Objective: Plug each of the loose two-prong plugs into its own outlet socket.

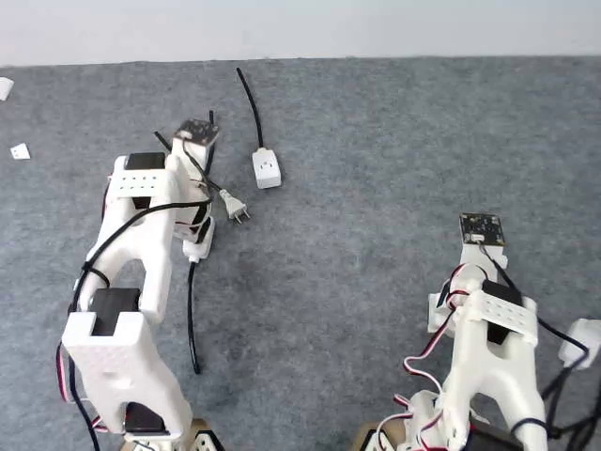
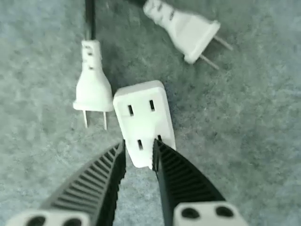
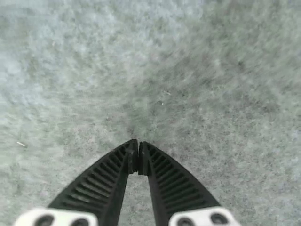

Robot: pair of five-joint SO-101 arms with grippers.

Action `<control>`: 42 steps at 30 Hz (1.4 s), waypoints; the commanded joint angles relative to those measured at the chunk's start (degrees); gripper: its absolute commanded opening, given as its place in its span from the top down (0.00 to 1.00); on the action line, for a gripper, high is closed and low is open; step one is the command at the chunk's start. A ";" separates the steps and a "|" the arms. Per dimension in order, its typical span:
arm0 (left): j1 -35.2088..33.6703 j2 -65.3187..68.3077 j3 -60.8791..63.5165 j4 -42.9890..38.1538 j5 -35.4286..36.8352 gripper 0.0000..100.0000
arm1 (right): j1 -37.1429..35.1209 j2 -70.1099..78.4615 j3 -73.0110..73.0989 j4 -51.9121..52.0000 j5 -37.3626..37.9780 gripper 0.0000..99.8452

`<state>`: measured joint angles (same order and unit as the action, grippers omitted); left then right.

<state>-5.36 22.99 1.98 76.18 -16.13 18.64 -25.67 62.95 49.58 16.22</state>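
Grey carpet-covered table [image 1: 394, 169] carries white plugs [image 2: 93, 89] and outlet sockets [image 1: 267, 169].

White printed shells on left arm [image 1: 131, 254] and right arm [image 1: 488, 348], black motor blocks [image 1: 113, 305]. Left pincer [image 2: 138, 153], right pincer [image 3: 138, 157]: black ribbed fingers [image 2: 101, 179]; white mounts [image 2: 47, 219] with screw holes [image 2: 190, 213] behind. Black, red and white cables [image 1: 427, 352] further back.

It looks like a robotics lab bench: a grey felt mat [image 1: 376, 169] as work surface, a plain white wall [image 1: 376, 28] behind, and exposed servo wires [image 1: 413, 362].
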 commanded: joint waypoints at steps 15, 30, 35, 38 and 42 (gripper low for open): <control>1.41 0.97 -6.20 0.18 0.35 0.84 | -0.92 0.04 -3.52 -0.75 0.79 0.99; 1.05 -0.97 -4.79 -0.18 4.04 0.72 | -0.92 0.04 -3.52 -0.75 0.79 0.99; 1.23 -0.88 -2.68 -0.26 2.55 0.72 | -0.92 0.04 -3.52 -0.75 0.79 0.99; 1.05 -0.88 -1.36 -2.11 2.55 0.72 | -0.92 0.04 -3.52 -0.75 0.79 0.99; 0.18 -0.88 0.75 -5.36 2.55 0.72 | -0.92 0.04 -3.52 -0.75 0.79 0.99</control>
<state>-4.66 24.66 2.33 73.54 -12.88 18.20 -25.67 62.95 49.58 16.22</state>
